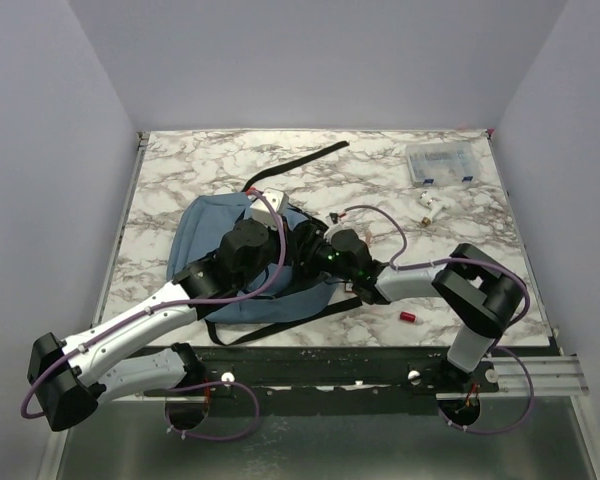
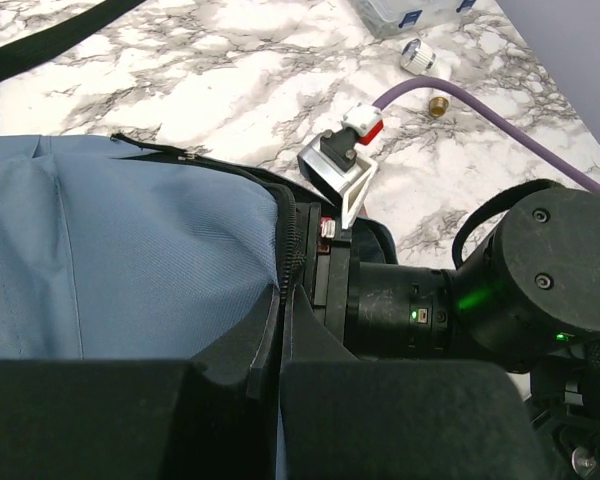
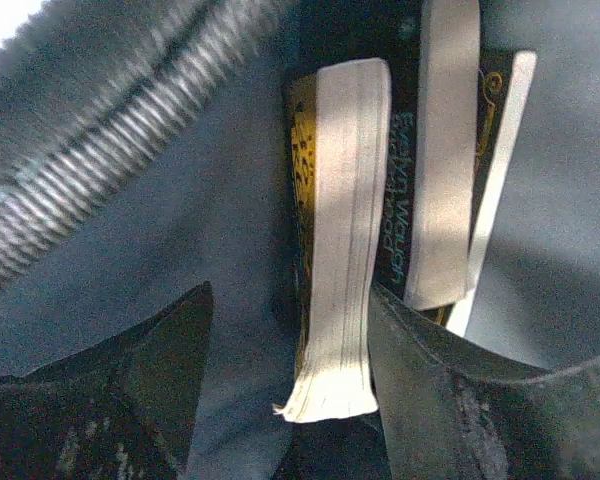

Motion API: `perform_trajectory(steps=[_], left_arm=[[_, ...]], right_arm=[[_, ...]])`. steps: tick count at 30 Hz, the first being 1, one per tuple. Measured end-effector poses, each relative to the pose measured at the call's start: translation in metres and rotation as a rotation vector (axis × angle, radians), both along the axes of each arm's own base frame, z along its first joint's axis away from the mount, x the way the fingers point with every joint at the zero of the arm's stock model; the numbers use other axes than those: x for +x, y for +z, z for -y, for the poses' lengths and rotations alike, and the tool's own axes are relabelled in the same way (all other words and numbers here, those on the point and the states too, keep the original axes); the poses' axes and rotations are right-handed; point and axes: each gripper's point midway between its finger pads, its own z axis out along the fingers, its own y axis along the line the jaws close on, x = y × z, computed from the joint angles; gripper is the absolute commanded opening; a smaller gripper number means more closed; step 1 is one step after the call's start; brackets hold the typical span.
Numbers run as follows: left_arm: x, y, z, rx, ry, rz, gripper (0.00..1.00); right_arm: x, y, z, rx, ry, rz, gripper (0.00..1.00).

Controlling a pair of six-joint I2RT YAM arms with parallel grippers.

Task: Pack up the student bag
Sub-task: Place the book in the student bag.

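Observation:
The student bag (image 1: 205, 235), slate-blue fabric with black straps, lies flat at the table's middle left. My left gripper (image 2: 280, 292) is shut on the fabric edge of its opening, beside the zipper (image 2: 288, 240). My right arm (image 1: 420, 278) reaches in from the right, and in the top view its fingers are hidden inside the bag. Inside, my right gripper (image 3: 292, 300) stands open. A book's pale page block (image 3: 345, 250) lies between its fingers, close to the right finger (image 3: 430, 370), with a gap on the left. A second book with a dark printed spine (image 3: 400, 190) stands beside it.
A clear plastic box (image 1: 440, 163) sits at the back right, with small pale objects (image 1: 430, 207) in front of it. A small red item (image 1: 408, 317) lies near the front edge. A black strap (image 1: 300, 160) trails towards the back.

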Motion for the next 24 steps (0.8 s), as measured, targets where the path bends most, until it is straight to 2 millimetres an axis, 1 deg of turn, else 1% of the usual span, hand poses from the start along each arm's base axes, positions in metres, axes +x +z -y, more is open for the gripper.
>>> perform_trajectory(steps=[1, 5, 9, 10, 13, 20, 22, 24], left_arm=[[0.000, -0.001, 0.000, -0.001, 0.002, 0.001, 0.00], [0.001, -0.005, 0.000, 0.002, 0.004, 0.000, 0.00], [0.002, -0.006, -0.002, 0.003, 0.012, 0.002, 0.00], [0.002, -0.007, -0.002, 0.002, 0.013, 0.001, 0.00], [0.002, -0.007, -0.003, 0.001, 0.015, 0.002, 0.00], [0.000, -0.005, -0.005, -0.010, 0.017, 0.007, 0.00], [0.000, -0.005, -0.005, -0.012, 0.018, 0.005, 0.00], [0.000, -0.005, -0.005, -0.016, 0.019, 0.002, 0.00]], right_arm=[[-0.002, -0.002, 0.000, -0.009, 0.006, -0.001, 0.70], [-0.009, -0.016, 0.004, -0.063, 0.024, -0.028, 0.73], [-0.015, -0.023, 0.010, -0.119, 0.037, -0.050, 0.79], [-0.017, -0.024, 0.013, -0.134, 0.038, -0.053, 0.81], [-0.019, -0.023, 0.020, -0.185, 0.036, -0.048, 0.82], [-0.018, -0.029, 0.027, -0.301, 0.051, -0.032, 0.80], [-0.019, -0.031, 0.036, -0.349, 0.042, -0.026, 0.80], [-0.018, -0.022, 0.048, -0.397, 0.026, 0.005, 0.81]])
